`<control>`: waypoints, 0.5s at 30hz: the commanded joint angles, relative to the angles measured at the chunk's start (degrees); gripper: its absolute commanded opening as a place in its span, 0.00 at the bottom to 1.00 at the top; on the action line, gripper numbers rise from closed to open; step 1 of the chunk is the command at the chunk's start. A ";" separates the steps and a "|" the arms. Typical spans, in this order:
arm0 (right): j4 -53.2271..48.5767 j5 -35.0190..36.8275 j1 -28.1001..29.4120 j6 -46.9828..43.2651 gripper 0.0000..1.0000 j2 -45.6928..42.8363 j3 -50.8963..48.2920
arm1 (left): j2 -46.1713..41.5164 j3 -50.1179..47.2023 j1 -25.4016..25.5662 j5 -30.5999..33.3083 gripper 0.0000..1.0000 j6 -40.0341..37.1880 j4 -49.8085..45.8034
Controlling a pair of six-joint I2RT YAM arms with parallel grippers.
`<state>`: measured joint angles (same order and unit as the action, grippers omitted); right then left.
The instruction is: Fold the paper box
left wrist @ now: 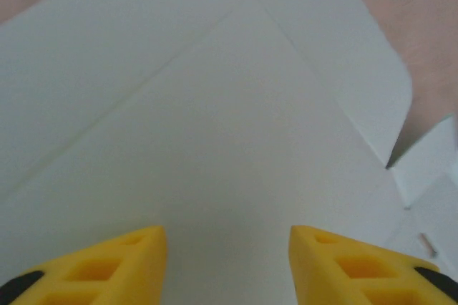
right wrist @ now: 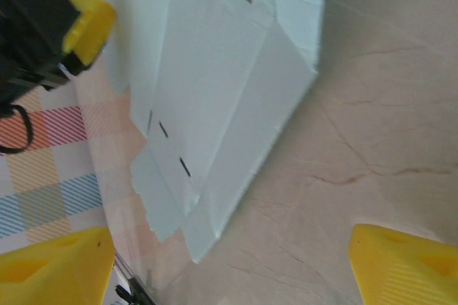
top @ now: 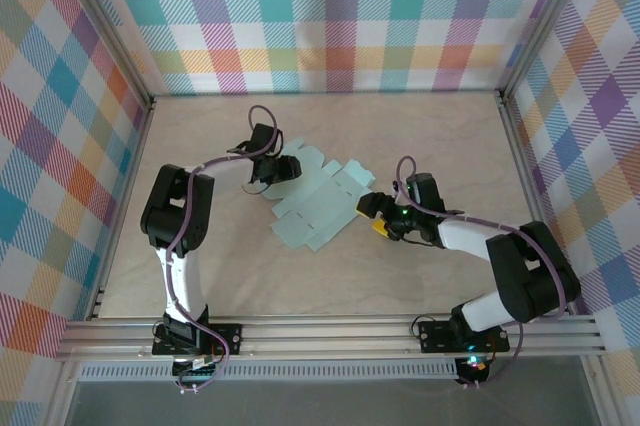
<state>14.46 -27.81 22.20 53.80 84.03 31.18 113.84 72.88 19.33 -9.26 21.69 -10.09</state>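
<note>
On wooden table (top: 300, 286), flat paper box (top: 318, 211).

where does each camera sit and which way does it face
top external: above and behind the bases, looking down on the table; both arms, left gripper, right gripper.
left wrist: close over the paper box, facing down; own yellow fingertips.
right wrist: low, looking across the table at the paper box; own fingertips, plus the left gripper.
shared: the paper box, in all three.

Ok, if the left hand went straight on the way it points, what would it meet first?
The paper box: its flat, creased panel lies right ahead of the open left hand in the wrist view. Depth is unclear, but nothing seems to sit between them.
</note>
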 commanded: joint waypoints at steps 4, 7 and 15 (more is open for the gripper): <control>5.06 3.72 3.32 4.10 0.81 3.90 1.69 | -2.03 -5.43 -0.39 2.99 0.46 6.72 -3.00; 6.06 3.48 4.23 4.88 0.70 6.55 3.22 | -4.29 -10.62 -0.29 2.90 0.43 10.89 -1.13; 8.50 2.72 6.36 6.77 0.45 11.52 6.08 | -13.51 -25.89 0.51 5.39 0.41 27.66 5.37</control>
<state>20.25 -24.69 27.79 59.37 94.19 35.77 101.47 53.15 19.42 -5.34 39.72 -1.72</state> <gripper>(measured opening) 0.467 0.413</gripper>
